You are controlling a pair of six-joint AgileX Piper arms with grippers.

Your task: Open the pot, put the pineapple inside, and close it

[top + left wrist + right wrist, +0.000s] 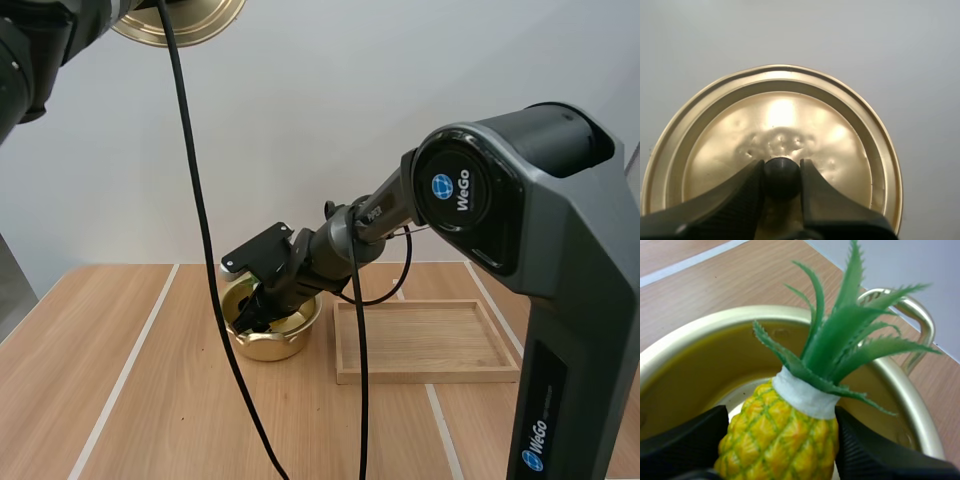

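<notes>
My left gripper (782, 186) is shut on the black knob (782, 175) of the gold lid (775, 120). In the high view the lid (180, 22) hangs high above the table's back left. My right gripper (782, 452) is shut on the yellow pineapple (790, 422), one black finger on each side of its body. The green crown points up and away from the gripper. The pineapple is down inside the open gold pot (700, 325), over its bottom. In the high view the right gripper (256, 312) reaches into the pot (282, 345) at the table's middle.
A shallow wooden tray (425, 375) lies just right of the pot with nothing in it. One pot handle (912, 315) sticks out on the far side of the rim. Light wooden tabletop (120, 400) spreads to the left and front.
</notes>
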